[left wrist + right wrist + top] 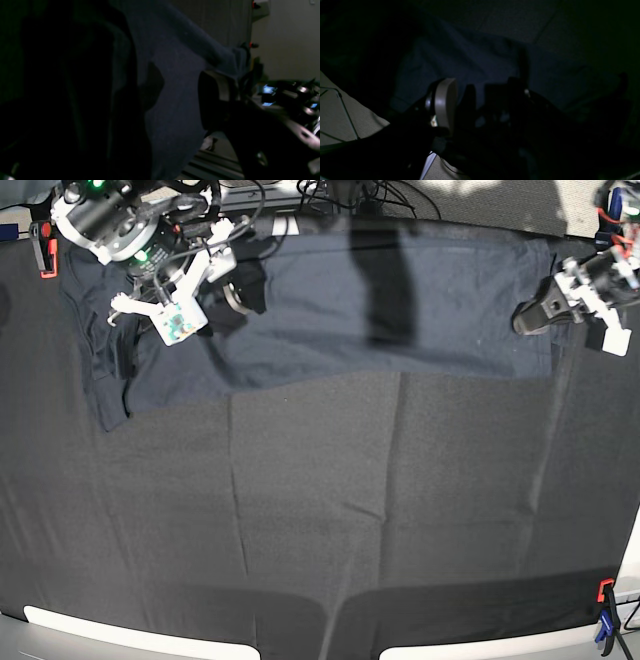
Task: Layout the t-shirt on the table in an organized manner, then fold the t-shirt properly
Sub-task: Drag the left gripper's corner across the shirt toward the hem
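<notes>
Black cloth covers the table [400,510], and the t-shirt [330,310] lies stretched in a long band across its far edge, one end rumpled beneath the right gripper [235,285], the other reaching the left gripper [535,315]. Both sets of jaws stand apart, clamped on nothing I can make out. Dark fabric on dark cloth could lead a pinch to snag the table cover too, or drag the shirt off the back edge.

The dark navy t-shirt [350,310] lies stretched sideways in a long flat band along the far edge of the tabletop [400,510], one sleeve end rumpled and hanging lower at the base view's left. The tabletop (black, creased cloth) has clamps at its corners and a pale near edge.
</notes>
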